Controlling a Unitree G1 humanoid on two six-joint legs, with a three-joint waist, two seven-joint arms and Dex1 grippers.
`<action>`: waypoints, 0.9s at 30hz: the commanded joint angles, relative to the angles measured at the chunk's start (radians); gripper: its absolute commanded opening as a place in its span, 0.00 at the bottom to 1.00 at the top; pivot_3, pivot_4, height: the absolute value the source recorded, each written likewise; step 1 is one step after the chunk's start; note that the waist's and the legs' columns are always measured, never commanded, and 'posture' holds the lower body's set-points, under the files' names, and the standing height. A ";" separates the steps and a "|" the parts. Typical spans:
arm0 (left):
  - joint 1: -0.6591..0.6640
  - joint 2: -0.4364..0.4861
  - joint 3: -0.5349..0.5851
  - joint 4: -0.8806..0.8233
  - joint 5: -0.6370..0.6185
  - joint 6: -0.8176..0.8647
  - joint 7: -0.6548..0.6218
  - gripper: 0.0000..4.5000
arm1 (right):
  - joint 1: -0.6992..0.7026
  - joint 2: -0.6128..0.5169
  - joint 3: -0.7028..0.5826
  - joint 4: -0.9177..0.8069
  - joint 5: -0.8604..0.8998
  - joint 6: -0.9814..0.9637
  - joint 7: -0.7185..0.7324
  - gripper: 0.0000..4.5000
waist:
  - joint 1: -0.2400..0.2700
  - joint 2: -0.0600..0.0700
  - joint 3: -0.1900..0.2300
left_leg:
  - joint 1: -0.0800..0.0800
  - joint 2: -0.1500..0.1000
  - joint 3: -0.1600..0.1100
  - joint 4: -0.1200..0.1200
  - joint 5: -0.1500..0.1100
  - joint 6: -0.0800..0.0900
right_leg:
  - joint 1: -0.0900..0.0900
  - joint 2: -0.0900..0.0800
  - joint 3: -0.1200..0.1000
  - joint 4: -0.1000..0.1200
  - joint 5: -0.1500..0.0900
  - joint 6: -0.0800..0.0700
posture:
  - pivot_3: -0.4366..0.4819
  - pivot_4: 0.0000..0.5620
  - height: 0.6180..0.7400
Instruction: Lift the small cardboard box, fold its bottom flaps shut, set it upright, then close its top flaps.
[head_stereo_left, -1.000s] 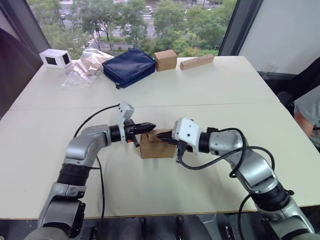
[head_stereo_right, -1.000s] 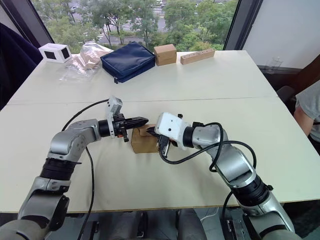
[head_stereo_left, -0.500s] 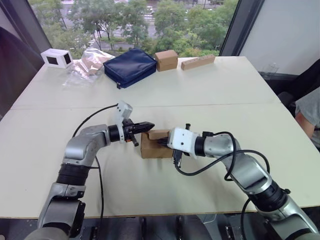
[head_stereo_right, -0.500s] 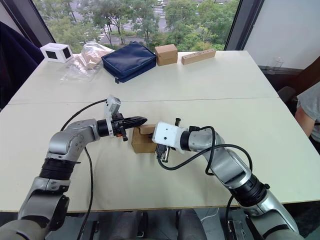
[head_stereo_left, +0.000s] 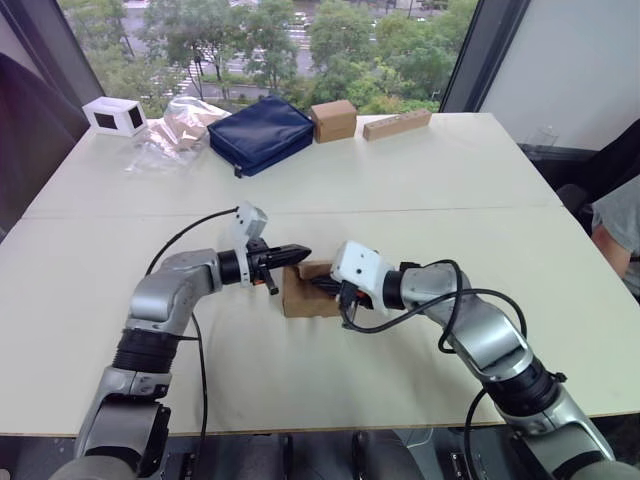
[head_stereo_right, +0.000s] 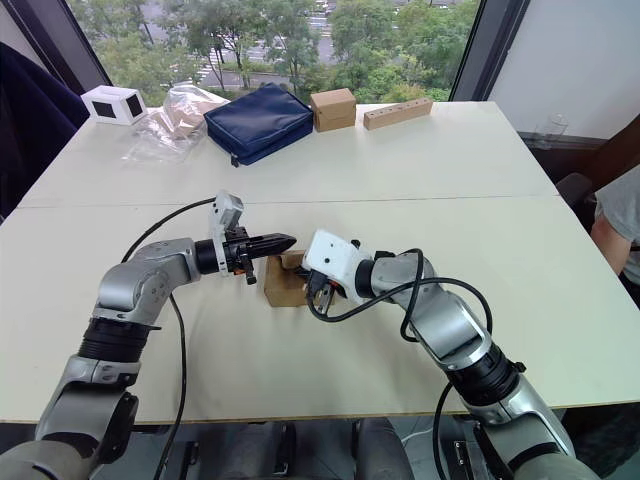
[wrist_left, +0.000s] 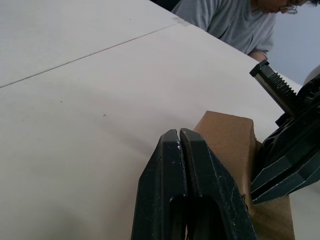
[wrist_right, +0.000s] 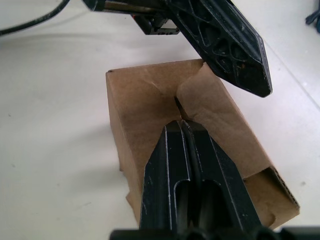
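Small cardboard box (head_stereo_left: 305, 292) seen on table (head_stereo_left: 400, 190), nearer its front edge, between both grippers. Right gripper (wrist_right: 181, 125) pressed closed, tips on top flaps (seam visible in right wrist view). Left gripper (wrist_left: 179, 134) closed, empty, above box edge; person (wrist_left: 235, 22) seen beyond.

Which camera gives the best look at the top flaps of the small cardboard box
The right wrist view: it looks straight down on the small cardboard box, showing the folded flaps and their seam. The left wrist view catches one corner behind the left tool. The eye views show it largely covered by both tools.
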 joint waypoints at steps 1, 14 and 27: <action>0.007 0.012 -0.030 -0.056 0.023 -0.042 -0.021 0.01 | -0.022 0.004 -0.027 -0.048 0.032 0.048 -0.006 0.00 | 0.000 0.000 0.000 | 0.000 0.000 0.000 0.000 0.000 0.000 | 0.000 0.000 0.000 0.000 0.000 0.000 | 0.48 0.27 1.00; -0.006 0.042 -0.048 -0.087 0.050 -0.083 -0.054 0.01 | -0.047 0.055 -0.089 -0.098 0.151 0.253 -0.081 0.00 | -0.001 0.000 0.000 | 0.000 0.000 0.000 0.000 0.000 0.000 | 0.000 0.000 0.000 0.000 0.000 0.000 | 0.48 0.27 1.00; -0.007 0.029 -0.009 -0.070 0.015 -0.050 -0.006 0.01 | -0.065 -0.026 0.019 -0.075 0.072 0.140 -0.097 0.00 | -0.002 0.000 0.000 | 0.000 0.000 0.000 0.000 0.000 0.000 | 0.000 0.000 0.000 0.000 0.000 0.000 | 0.48 0.27 1.00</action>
